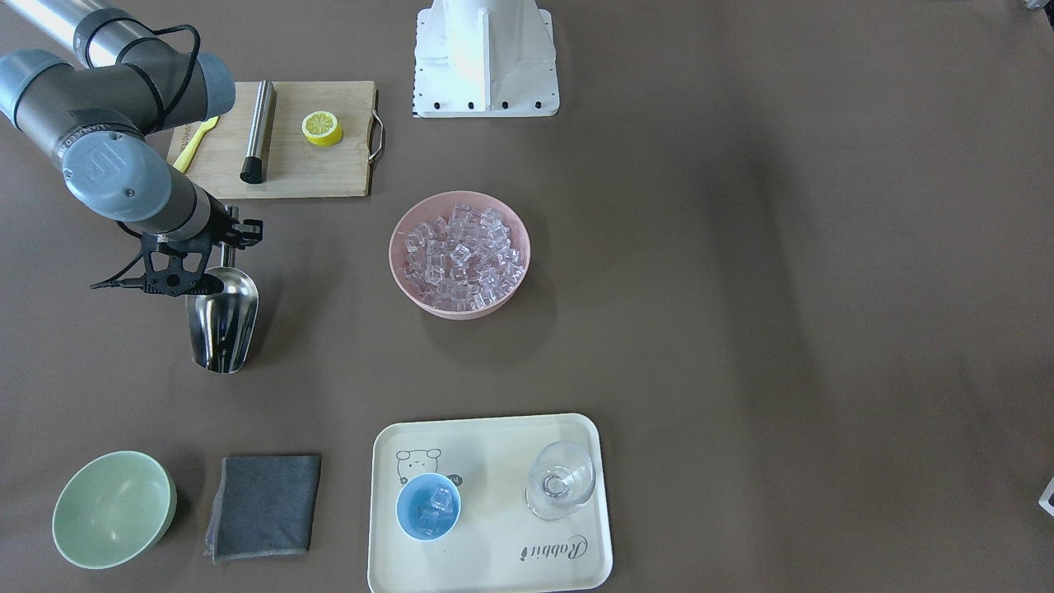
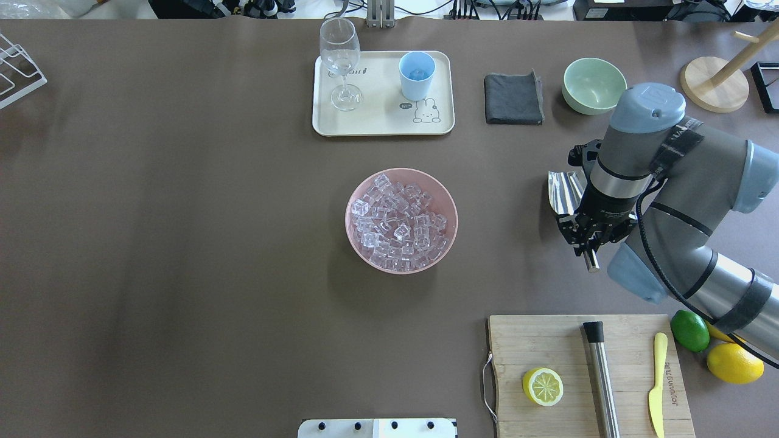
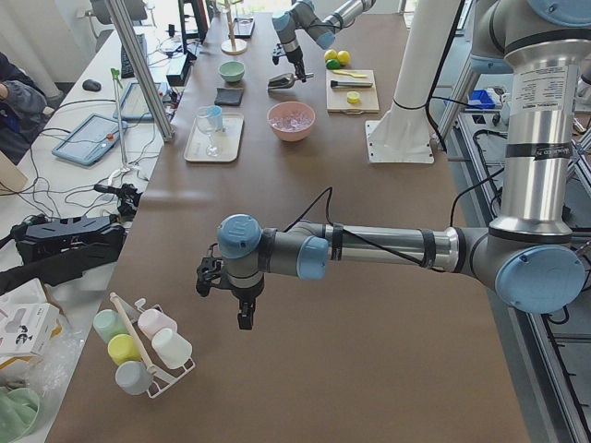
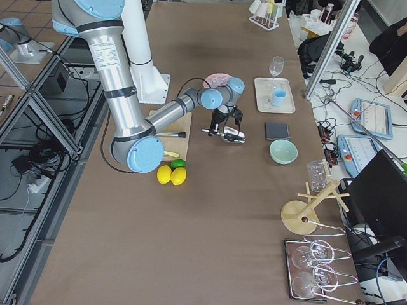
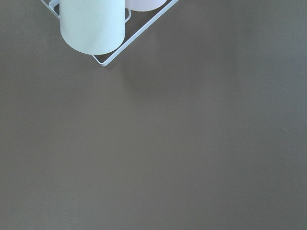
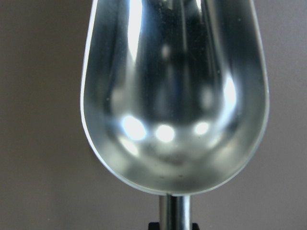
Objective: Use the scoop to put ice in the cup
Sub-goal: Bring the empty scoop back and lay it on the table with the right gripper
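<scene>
My right gripper (image 1: 222, 245) is shut on the short handle of the steel scoop (image 1: 223, 323). It holds the scoop low over the table, to the robot's right of the pink bowl (image 1: 401, 280). In the right wrist view the scoop's trough (image 6: 175, 96) is empty. The pink bowl is full of clear ice cubes (image 1: 461, 254). The light-blue cup (image 1: 428, 505) stands on the cream tray (image 1: 494, 560) with a few ice cubes in it. My left gripper (image 3: 242, 314) hangs over bare table far off at the left end. I cannot tell if it is open or shut.
A clear glass (image 1: 560, 480) stands on the tray beside the cup. A pale-green bowl (image 1: 114, 509) and a grey cloth (image 1: 263, 506) lie beyond the scoop. A cutting board (image 1: 329, 177) holds a steel rod (image 1: 258, 132), a lemon half (image 1: 322, 128) and a yellow knife. A rack of cups (image 5: 93, 24) stands near the left gripper.
</scene>
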Robot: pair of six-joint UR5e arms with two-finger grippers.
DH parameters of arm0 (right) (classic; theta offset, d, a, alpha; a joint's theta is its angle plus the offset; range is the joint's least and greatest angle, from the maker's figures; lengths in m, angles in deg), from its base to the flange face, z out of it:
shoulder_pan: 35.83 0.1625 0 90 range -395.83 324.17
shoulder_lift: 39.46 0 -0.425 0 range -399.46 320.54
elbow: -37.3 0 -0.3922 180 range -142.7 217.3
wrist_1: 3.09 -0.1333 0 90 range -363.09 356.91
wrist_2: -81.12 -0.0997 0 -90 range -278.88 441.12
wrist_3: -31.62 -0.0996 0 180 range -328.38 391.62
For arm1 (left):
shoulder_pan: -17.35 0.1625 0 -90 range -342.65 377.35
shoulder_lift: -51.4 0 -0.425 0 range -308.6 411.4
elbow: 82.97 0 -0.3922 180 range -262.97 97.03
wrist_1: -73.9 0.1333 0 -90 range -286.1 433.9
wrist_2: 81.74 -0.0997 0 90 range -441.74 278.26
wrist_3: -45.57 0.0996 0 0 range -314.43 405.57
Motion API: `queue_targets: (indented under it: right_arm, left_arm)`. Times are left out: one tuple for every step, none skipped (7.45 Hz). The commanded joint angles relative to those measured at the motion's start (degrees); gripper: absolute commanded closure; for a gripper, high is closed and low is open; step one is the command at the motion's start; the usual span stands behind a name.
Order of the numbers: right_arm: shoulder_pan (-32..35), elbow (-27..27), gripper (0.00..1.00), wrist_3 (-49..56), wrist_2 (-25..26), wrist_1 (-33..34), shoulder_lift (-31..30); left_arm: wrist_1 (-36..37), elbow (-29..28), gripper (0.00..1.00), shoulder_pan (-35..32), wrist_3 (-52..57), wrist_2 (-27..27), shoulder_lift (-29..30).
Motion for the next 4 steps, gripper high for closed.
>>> queue_targets:
  right_arm:
    - [-0.8,-0.7,1.0,-0.8,0.4,-0.5,-0.8]
    - [-0.8,-1.0,0.93,-0.9,0.3,-0.5,-0.8]
    - [-0.8,-1.1,0.41,-0.9,0.3,-0.5,-0.8]
    - [-0.8,-1.0,0.0,-0.9,0.3,-0.5,-0.7]
  left_arm:
    - [-0.1,0.0,0.03,0.2,-0.1,-0.1,0.0]
    - [0.1,-0.3,0.03,0.2,-0.2,-0.1,0.0]
    - [0.0,-0.6,0.03,0.7,-0.2,-0.1,0.0]
    - [-0.1,-1.0,0.03,0.8,0.0,-0.2,0.0]
